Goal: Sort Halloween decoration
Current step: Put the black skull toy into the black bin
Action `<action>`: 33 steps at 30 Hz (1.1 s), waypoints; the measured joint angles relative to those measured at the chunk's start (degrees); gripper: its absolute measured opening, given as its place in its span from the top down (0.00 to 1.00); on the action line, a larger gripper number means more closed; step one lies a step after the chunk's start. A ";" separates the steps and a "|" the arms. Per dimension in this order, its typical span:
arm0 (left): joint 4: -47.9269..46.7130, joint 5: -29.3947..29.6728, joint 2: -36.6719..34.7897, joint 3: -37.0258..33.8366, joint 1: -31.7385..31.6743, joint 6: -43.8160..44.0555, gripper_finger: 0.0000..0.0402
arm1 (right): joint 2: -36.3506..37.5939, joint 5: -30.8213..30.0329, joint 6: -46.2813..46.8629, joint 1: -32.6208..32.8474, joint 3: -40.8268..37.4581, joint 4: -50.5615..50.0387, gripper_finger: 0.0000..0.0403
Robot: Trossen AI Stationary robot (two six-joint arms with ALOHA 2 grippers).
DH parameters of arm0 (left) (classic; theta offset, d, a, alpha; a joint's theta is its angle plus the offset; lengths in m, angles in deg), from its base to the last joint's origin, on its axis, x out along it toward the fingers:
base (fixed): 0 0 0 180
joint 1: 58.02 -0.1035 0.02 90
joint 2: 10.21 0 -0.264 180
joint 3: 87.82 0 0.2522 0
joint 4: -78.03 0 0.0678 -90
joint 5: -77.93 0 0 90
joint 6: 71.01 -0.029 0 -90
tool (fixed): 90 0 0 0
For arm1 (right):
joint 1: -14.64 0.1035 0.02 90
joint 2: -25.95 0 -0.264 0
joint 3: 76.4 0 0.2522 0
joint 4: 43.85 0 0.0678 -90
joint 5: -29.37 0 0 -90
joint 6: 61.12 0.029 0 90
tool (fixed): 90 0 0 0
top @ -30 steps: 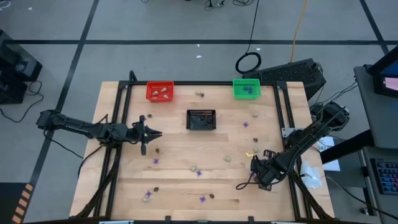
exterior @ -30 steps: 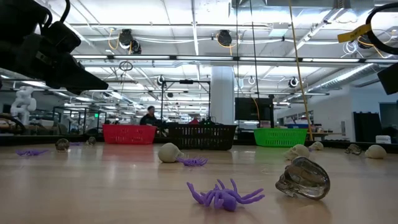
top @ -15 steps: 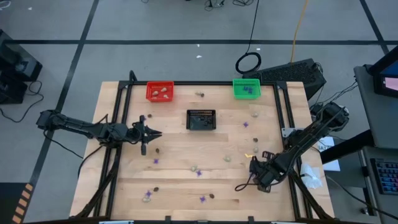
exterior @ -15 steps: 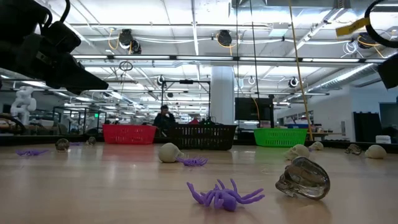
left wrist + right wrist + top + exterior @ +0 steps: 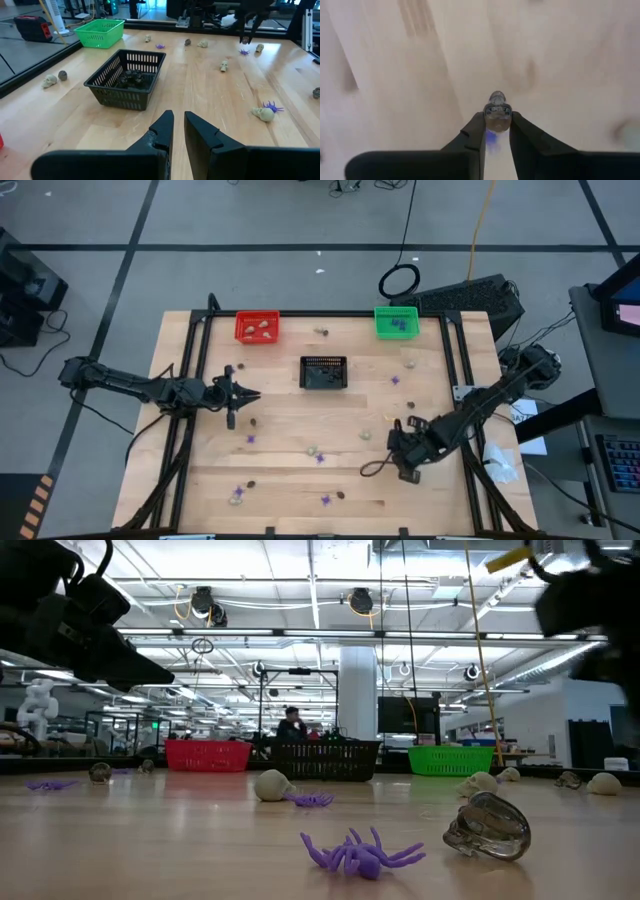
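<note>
Trinkets lie scattered over the worktop (image 5: 200,480) in the high view, some already in baskets; the right pincer (image 5: 368,470) hangs near its front right.

The right wrist view alone shows a small dark trinket (image 5: 497,111) pinched at the fingertips; so shallow a hold could slip.

The left wrist view shows the left pincer (image 5: 178,122) narrow, empty.

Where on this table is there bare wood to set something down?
Free: the strip between the red basket and green basket on either side of the skulls there, and the near right corner beyond the right tool. Crowded: the near middle, dotted with purple spiders and skulls.
</note>
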 joint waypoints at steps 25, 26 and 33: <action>0.42 -0.09 -0.02 0.02 -0.02 0.00 0.90 | -21.94 -3.30 -41.58 -44.35 29.62 4.00 0.88; 0.41 -0.11 -0.02 0.02 -0.02 0.00 0.90 | -23.26 -2.60 -42.34 -45.14 30.78 4.00 0.88; 0.39 -1.42 0.00 0.02 -0.02 0.01 0.90 | -29.00 0.23 -45.09 -47.84 35.07 4.15 0.86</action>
